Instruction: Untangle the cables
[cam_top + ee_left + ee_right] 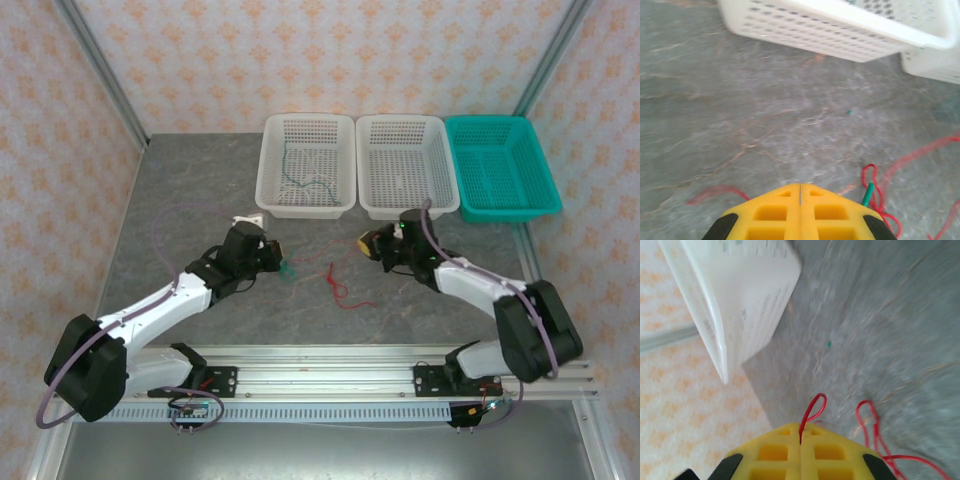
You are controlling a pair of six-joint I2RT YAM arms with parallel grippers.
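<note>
You are in the pulling-apart step, as I judge it: an arm works at each side, with the tangle between them. On the left, your left gripper [274, 257] is clenched low over the desk [190, 200]. A stub of the teal cable [868, 194] pokes out beside its right finger, but I cannot tell whether it is truly pinched. In the middle, the red cable [338, 284] lies in loose loops on the desk, just beside that teal stub. On the right, your right gripper [800, 429] is clamped on a loop of the red cable, which rises from the seam of the jaws.

Next, I think you want to draw the arms apart slowly. Watch that the red loops slip off the teal rather than cinch, since wire this thin may slide out of a grip.

Along the back, side by side, stand the left white basket [262, 190] with a teal-green cable [303, 183] in it, a second white basket [408, 212] and a teal basket [510, 210]. The desk is grey, marbled and matte. Pale walls [300, 50] with orange motifs close it in, with metal posts [100, 65] at the corners.
</note>
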